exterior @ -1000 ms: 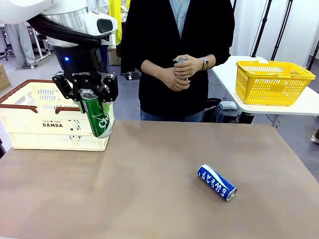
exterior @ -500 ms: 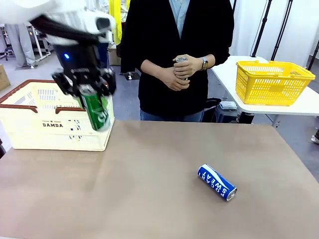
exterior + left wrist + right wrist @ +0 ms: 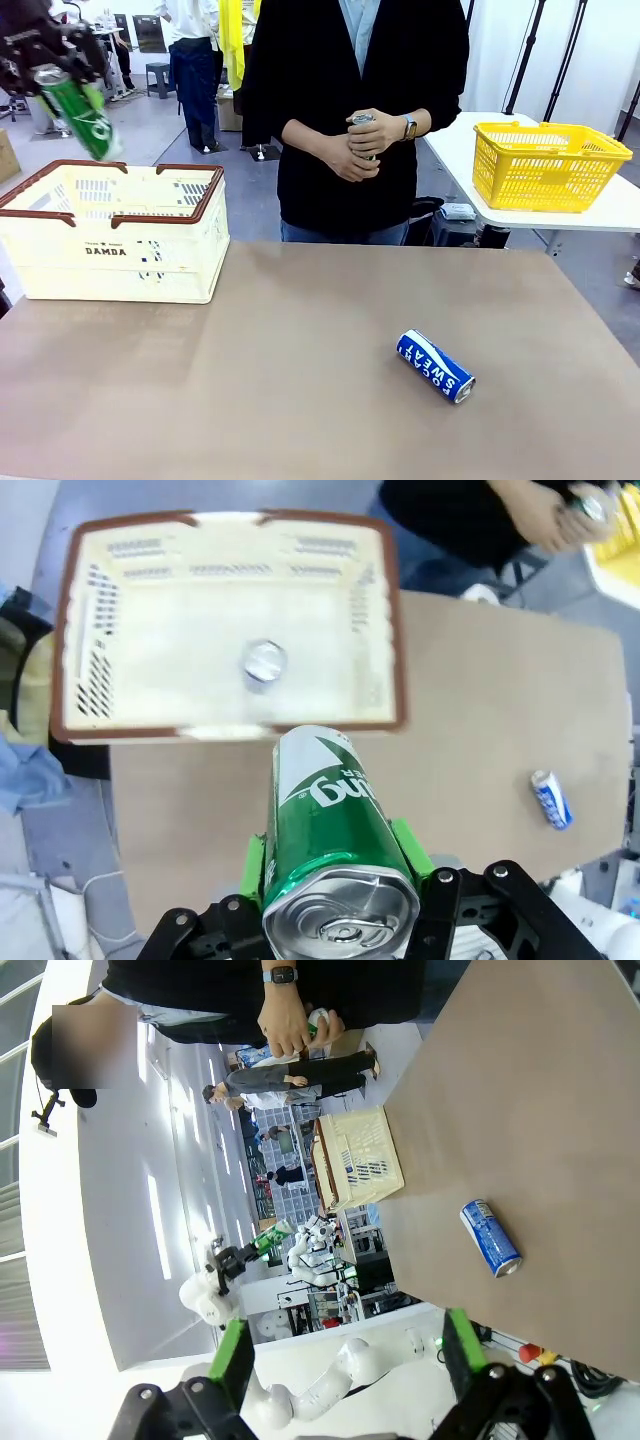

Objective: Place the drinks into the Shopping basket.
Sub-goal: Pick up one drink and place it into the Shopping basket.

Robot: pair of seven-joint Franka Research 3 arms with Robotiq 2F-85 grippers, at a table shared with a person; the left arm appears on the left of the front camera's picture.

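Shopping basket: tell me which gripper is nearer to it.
Left. The left gripper hangs above the Shopping basket, shut on the green can. The right gripper, open, is across the table from it, past the blue can.

Table [image 3: 300, 420] bears Shopping basket [image 3: 60, 272], blue can [image 3: 435, 366] lying.

The green can [image 3: 335, 825] has white script and a silver top, and sits between the bright green pads [image 3: 410, 845] of the black left gripper [image 3: 332, 858]. Below it, the Shopping basket [image 3: 385, 630] is cream-white with slotted walls and a brown rim. In the front view, at five o'clock, the blue can [image 3: 436, 366] with white "POCARI SWEAT" lettering lies on the tan-brown table [image 3: 250, 400], and at two o'clock stands a yellow mesh basket [image 3: 548, 165].
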